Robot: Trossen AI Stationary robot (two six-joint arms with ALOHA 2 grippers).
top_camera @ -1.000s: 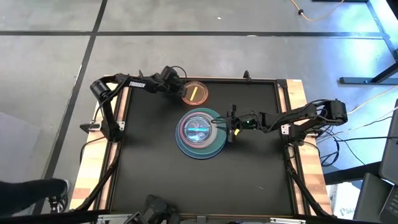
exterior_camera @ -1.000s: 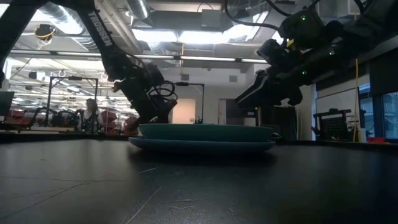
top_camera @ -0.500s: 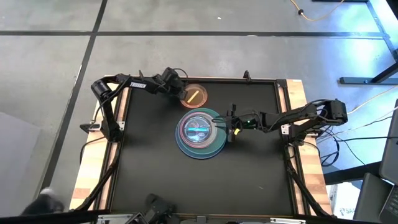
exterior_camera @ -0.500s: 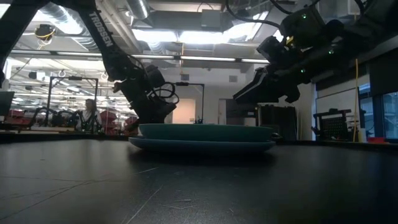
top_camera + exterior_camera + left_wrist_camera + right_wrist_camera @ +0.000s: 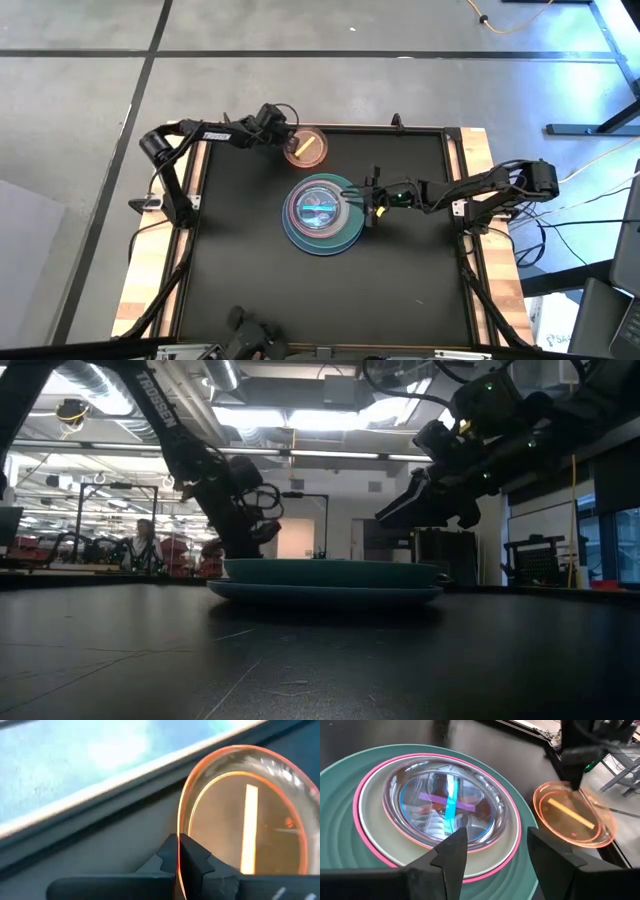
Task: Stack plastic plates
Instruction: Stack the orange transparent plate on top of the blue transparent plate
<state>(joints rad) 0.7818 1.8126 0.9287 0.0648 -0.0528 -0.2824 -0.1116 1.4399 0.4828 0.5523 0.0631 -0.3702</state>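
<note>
A stack of plastic plates [image 5: 322, 213] sits mid-table: large teal plates at the bottom, a hot-pink-rimmed one and a white one above, and small translucent plates with cyan and pink stripes [image 5: 440, 815] on top. A small translucent orange plate [image 5: 306, 147] with a yellow stripe is at the far side, left of the stack's middle. My left gripper [image 5: 287, 143] is shut on its rim. My right gripper [image 5: 366, 205] hovers open just right of the stack, a little above its rim [image 5: 430, 510], touching nothing. My left gripper pinches the orange plate's rim [image 5: 179, 827] between its two fingertips, on the plate's side toward the table's left. The fingers come from the table's left, slanting down. Whether the plate's opposite edge [image 5: 600, 837] still rests on the table I cannot tell.
Wooden borders [image 5: 150, 270] frame the black table top [image 5: 320, 290], whose near half holds nothing. Beyond the far edge, the low view shows the room with a person [image 5: 148, 545] far behind.
My left gripper has shut on the orange plate's rim. The plate has shifted a little toward the table's left and far edge, and its yellow stripe has turned. My right gripper has risen slightly and stays open beside the stack.
</note>
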